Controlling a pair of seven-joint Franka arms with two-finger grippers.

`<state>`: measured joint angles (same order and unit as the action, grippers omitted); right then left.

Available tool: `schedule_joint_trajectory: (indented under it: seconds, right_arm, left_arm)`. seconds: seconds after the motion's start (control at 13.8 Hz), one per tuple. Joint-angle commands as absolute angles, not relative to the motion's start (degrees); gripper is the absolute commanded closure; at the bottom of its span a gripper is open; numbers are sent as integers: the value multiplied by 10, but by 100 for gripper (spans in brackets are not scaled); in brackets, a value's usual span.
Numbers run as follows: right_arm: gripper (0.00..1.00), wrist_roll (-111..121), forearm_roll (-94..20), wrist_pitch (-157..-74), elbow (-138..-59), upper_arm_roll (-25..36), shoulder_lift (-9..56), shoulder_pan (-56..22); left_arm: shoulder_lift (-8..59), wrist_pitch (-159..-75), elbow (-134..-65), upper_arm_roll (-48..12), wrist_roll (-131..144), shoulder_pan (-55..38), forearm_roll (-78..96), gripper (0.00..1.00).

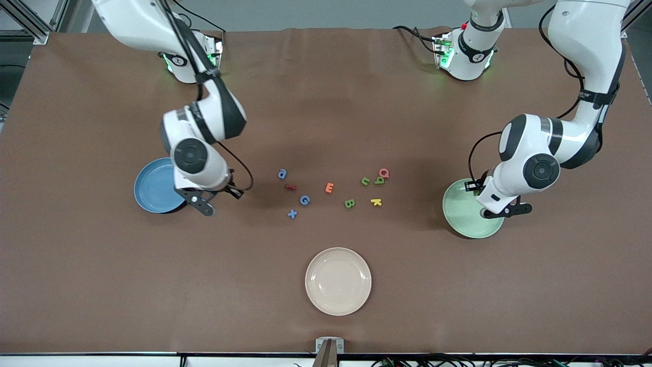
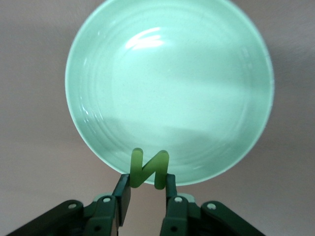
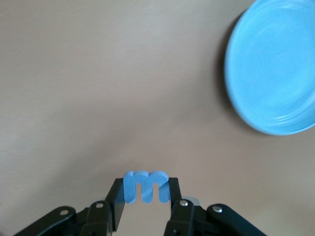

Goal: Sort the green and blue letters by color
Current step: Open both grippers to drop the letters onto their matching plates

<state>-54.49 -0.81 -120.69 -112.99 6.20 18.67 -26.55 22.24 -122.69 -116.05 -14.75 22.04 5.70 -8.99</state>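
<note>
My left gripper (image 2: 146, 182) is shut on a green letter N (image 2: 149, 170) and hangs over the rim of the green plate (image 2: 74, 98), which lies at the left arm's end of the table (image 1: 461, 211). My right gripper (image 3: 145, 190) is shut on a blue letter m (image 3: 146, 186), over bare table beside the blue plate (image 3: 275, 73). On the table between the plates lie a blue a (image 1: 282, 174), a blue G (image 1: 304, 200), a blue x (image 1: 292, 214), a green L (image 1: 365, 181), a green g (image 1: 379, 180) and a green B (image 1: 349, 203).
Among the letters lie a red one (image 1: 290, 187), an orange E (image 1: 329, 188), a pink Q (image 1: 384, 173) and a yellow K (image 1: 376, 202). A cream plate (image 1: 338, 281) sits nearer the front camera than the letters.
</note>
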Motion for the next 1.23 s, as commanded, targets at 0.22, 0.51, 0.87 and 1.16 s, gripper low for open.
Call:
schedule_joint_trajectory:
  seconds: [0.22,0.51,0.87,1.16]
  right_arm:
    - [98,-369,-2,-1279,-1333,52,36,-163]
    - [98,-273,-2,-1382,-1425,52,22,-100]
    - [97,-239,-3,-1468,-1458,51,41,-77]
    - [38,-239,-3,-1475,-1455,51,57,-77]
  left_arm:
    - [263,-1279,-1159,-153,224,83,-146,50]
    - [242,-1274,-1144,-180,236,76,-138,0]
    - [222,-1272,-1140,-289,421,71,-146,0]
    - [237,-1302,-1146,-301,489,-9,-148,7]
